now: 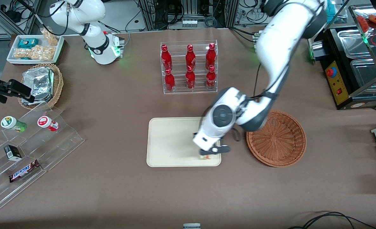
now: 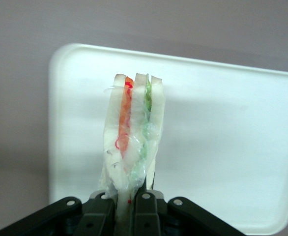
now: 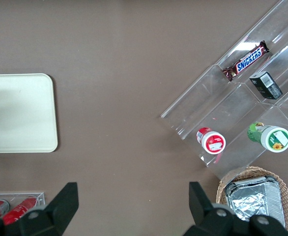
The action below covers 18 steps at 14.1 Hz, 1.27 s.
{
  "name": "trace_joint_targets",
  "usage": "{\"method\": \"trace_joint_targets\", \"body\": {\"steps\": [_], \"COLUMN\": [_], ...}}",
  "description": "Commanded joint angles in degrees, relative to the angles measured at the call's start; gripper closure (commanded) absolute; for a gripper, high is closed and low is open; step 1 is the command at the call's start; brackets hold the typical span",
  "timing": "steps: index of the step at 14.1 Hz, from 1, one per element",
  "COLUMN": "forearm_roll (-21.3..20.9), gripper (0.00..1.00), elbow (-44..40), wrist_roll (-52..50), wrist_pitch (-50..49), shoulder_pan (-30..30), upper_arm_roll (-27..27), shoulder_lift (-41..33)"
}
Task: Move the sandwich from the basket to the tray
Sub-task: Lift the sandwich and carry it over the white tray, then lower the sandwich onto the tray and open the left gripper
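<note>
My gripper (image 1: 209, 154) hangs over the corner of the cream tray (image 1: 168, 143) that is nearest the front camera and the basket. It is shut on the sandwich (image 2: 131, 140), a clear-wrapped wedge of white bread with orange and green layers. In the left wrist view the wedge sticks out from between the two black fingers (image 2: 147, 211), with the tray (image 2: 222, 147) beneath it. From the front only a small bit of the sandwich (image 1: 206, 156) shows under the hand. The reddish-brown wicker basket (image 1: 277, 139) lies beside the tray, toward the working arm's end, with nothing in it.
A clear rack of red bottles (image 1: 189, 66) stands farther from the front camera than the tray. Toward the parked arm's end are clear stepped shelves with snacks (image 1: 25, 149), a tan basket of foil packs (image 1: 41, 84) and a white tray of snack bags (image 1: 35, 49).
</note>
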State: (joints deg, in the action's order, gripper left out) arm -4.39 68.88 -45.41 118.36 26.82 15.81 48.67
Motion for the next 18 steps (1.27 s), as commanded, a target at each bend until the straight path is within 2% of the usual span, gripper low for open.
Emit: {"method": "trace_joint_targets", "body": {"steps": [1,6,8,9,10,11,14,18], "forearm_roll": [-1.0,-5.9,-5.9,-5.8,-5.5,-5.2,-5.4,-5.9], "gripper": [0.99,0.99,0.92,0.77,0.43,0.00,0.00,0.00], "elbow": [-9.6,-9.5,-9.1,-8.6,-8.5,-8.5,-8.4,-8.3], "wrist_roll": [-2.4,-7.1,-7.3,-8.1,-9.5,-10.5,-10.6,-9.9], "wrist_pitch": [0.6,4.0,5.2,5.3,5.3,5.0,-0.1,-14.1], "shoulder_pan": [4.0,9.5,9.5,9.5,9.5,9.3,9.5,8.4], "upper_arm_roll": [-1.0,-5.2,-5.2,-5.2,-5.1,-5.1,-5.2,-5.3], "shoulder_lift": [6.3,9.3,9.4,9.3,9.0,8.3,3.4,-6.9]}}
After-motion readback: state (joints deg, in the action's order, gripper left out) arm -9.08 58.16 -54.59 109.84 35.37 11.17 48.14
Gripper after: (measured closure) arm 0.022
